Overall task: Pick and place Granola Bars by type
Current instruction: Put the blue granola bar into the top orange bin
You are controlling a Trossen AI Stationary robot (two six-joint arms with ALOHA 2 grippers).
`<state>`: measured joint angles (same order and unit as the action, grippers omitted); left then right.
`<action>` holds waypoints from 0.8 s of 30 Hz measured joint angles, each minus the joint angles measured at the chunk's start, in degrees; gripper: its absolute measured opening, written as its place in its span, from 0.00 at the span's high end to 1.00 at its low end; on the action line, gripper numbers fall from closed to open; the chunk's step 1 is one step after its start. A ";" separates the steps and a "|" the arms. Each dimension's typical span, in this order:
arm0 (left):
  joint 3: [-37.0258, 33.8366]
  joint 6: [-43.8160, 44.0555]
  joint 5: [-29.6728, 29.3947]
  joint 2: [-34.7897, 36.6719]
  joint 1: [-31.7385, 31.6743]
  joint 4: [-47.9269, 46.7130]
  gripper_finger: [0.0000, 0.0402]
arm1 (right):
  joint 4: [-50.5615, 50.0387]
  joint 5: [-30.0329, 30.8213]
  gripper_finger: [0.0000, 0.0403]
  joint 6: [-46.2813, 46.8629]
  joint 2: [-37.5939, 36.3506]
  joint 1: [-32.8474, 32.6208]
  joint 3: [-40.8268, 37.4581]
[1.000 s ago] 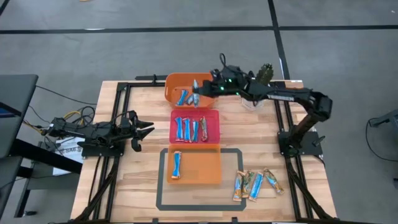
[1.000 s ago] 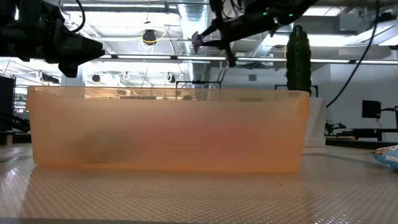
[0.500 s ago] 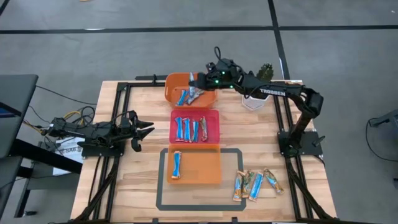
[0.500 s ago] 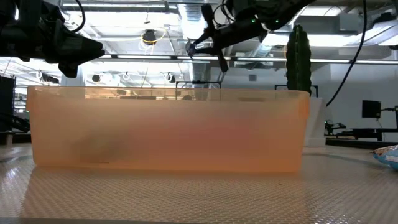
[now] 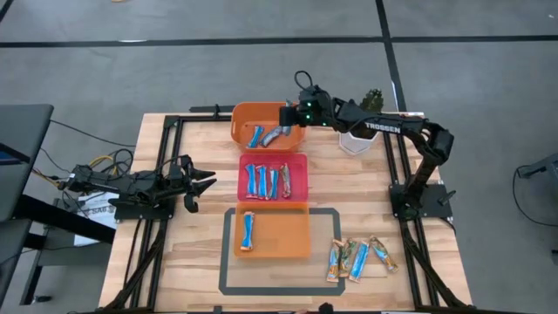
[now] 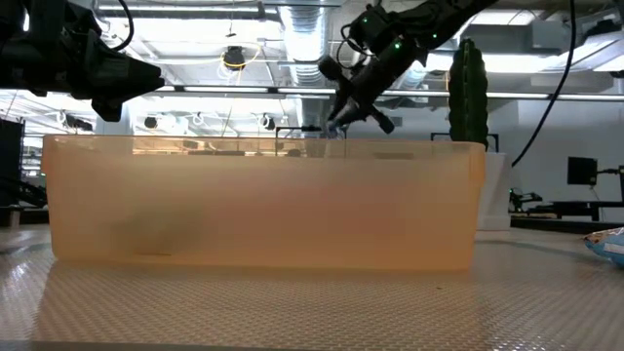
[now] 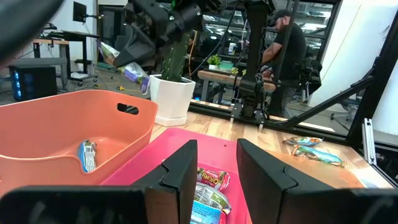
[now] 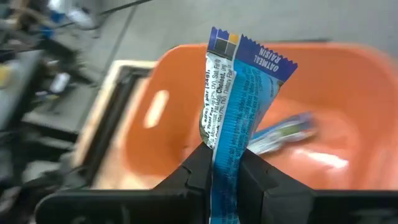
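A: Where's the right tool [image 5: 281,132]?

B: Over the round-cornered orange plastic bin [image 5: 242,119] at the far side of the wooden counter [image 5: 200,253], pinching a blue-and-white foil-wrapped granola bar [image 8: 239,106] around its middle. Another blue bar [image 5: 255,136] lies inside.

A: Risks?

B: The hold is near the middle, but the bar may swing or slip and land on the rim.

A: The left tool [image 5: 202,184]?

B: Waiting at the counter's left, fingers spread apart, empty.

A robotics lab or workshop: exposed ceiling ducts [image 6: 292,19] along the frame's top, a person [image 7: 289,46] at cluttered workbenches [image 7: 249,78] upper right, a wooden table [image 5: 200,253] on grey concrete floor.
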<state>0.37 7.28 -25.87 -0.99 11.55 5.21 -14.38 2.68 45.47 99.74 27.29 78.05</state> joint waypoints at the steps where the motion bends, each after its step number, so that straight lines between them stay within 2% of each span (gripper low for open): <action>1: 0.00 -0.01 0.00 0.01 -0.01 0.00 0.74 | -0.75 1.30 0.91 -0.78 0.00 -0.01 -0.01; 14: -0.01 0.00 0.00 0.00 -0.02 0.00 0.74 | -3.08 3.27 0.91 -2.45 0.01 -0.03 -0.01; 24: -0.01 0.01 0.00 0.01 -0.02 0.00 0.74 | -1.22 3.63 0.91 -2.49 5.17 -0.55 -0.03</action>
<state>0.36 7.29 -25.87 -0.98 11.53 5.21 -15.60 6.31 42.98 104.92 26.74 78.02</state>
